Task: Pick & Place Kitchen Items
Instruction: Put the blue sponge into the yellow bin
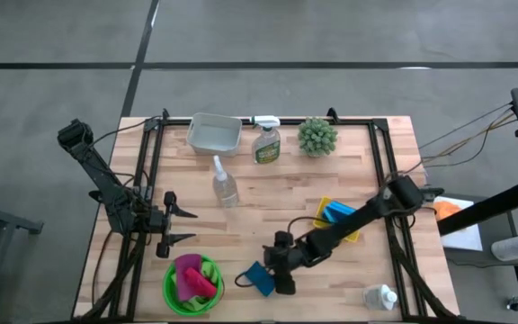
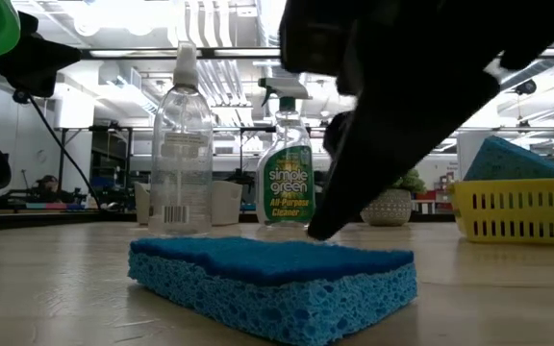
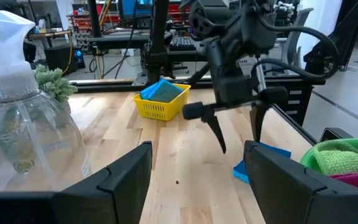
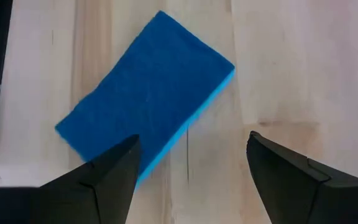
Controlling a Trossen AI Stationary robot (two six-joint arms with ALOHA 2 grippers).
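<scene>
Right gripper (image 1: pixel 277 274): held just above the blue sponge (image 1: pixel 258 278) near the table's front edge, fingers (image 4: pixel 98 180) spread wide with nothing between them; one fingertip is seen low over the sponge's top in the low view.
Blue sponge: lying flat on the wooden table (image 1: pixel 268 202) (askew to the plank lines), beside the green bowl (image 1: pixel 171 297).
Left gripper (image 1: pixel 185 226): parked toward the table's left edge, fingers parted and empty.
Green bowl: at the front edge, holding pink (image 1: pixel 192 274) and green cloths.
Yellow basket (image 1: pixel 356 231): toward the right edge, containing another blue sponge (image 1: pixel 338 212).
Clear spray bottle (image 1: pixel 224 184): upright at mid-table.
Green cleaner bottle (image 1: pixel 266 142): at the back edge, between the white tray (image 1: pixel 214 133) and the potted plant (image 1: pixel 317 137).
Small white bottle (image 1: pixel 380 296): upright at the front right corner.
</scene>
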